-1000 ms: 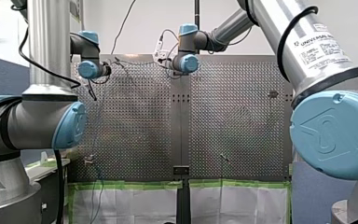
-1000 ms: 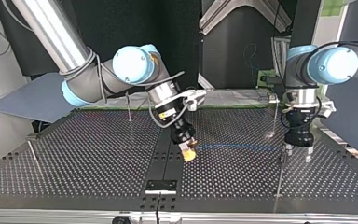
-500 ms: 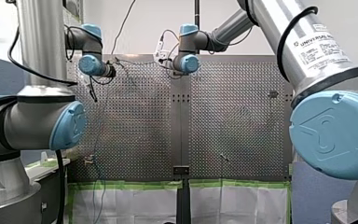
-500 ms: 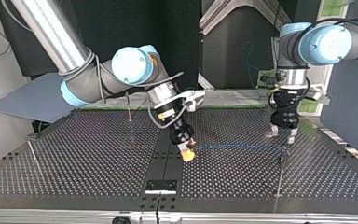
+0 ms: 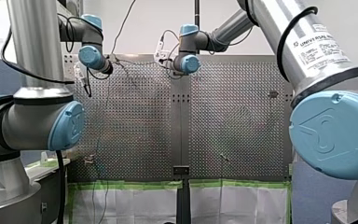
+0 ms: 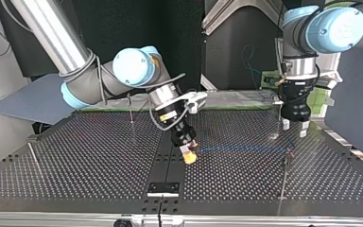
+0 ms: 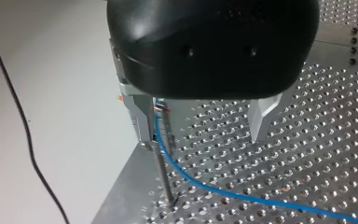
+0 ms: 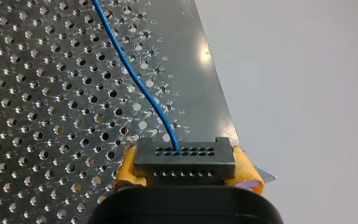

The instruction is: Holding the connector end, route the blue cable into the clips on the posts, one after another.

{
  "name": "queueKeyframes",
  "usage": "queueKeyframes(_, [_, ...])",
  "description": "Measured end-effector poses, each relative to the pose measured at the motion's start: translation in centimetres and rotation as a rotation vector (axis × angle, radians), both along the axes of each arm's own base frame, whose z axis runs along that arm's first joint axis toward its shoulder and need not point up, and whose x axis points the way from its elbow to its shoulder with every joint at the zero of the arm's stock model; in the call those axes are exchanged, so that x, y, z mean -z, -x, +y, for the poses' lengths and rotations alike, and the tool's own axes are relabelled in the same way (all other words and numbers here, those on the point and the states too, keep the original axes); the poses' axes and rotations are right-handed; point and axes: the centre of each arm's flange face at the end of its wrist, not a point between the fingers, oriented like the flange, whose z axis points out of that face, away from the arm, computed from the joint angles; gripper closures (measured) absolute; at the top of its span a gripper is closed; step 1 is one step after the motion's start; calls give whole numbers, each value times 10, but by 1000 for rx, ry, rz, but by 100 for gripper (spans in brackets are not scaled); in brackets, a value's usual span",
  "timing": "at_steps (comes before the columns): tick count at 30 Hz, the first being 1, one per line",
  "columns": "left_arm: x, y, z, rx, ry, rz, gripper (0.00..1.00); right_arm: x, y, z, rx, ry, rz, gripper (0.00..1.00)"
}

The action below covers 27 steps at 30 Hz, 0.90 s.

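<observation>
My right gripper [image 8: 186,175] is shut with its yellow pads on a black connector [image 8: 184,161], low over the table's middle in the top view [image 6: 189,157]. The blue cable [image 8: 130,74] leaves the connector and runs [image 6: 241,149] toward the top view's right, into a clip on a thin post [image 6: 286,165]. In the left wrist view the cable [image 7: 205,186] sits in that clip on the post [image 7: 164,175], just beside one metal finger [image 7: 144,123]. My left gripper [image 7: 203,128] is open and holds nothing. It hangs above and behind the post [image 6: 295,129].
More thin posts stand on the perforated table [image 6: 90,161]: one behind its middle [image 6: 130,109], one near the top view's left edge [image 6: 32,156], one at the far right [image 6: 280,116]. A black bracket [image 6: 163,188] sits at the near edge.
My left gripper, which stood low around the clip post, has lifted and drawn back from it, still open. The cable stays in the clip. My right arm has barely moved.
</observation>
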Motion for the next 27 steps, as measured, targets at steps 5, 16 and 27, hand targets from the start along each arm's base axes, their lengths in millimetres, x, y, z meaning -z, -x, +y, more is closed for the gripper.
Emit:
queueKeyframes(5, [-4,10,-1,-11,-40,24,0,1,3,-3,11,-5,2,100])
queueKeyframes(16, [-20,19,-7,49,-138,-13,0,5,6,-7,20,-16,19,100])
queueKeyframes(27, [9,1,-8,89,-220,73,0,10,6,-7,22,-24,28,100])
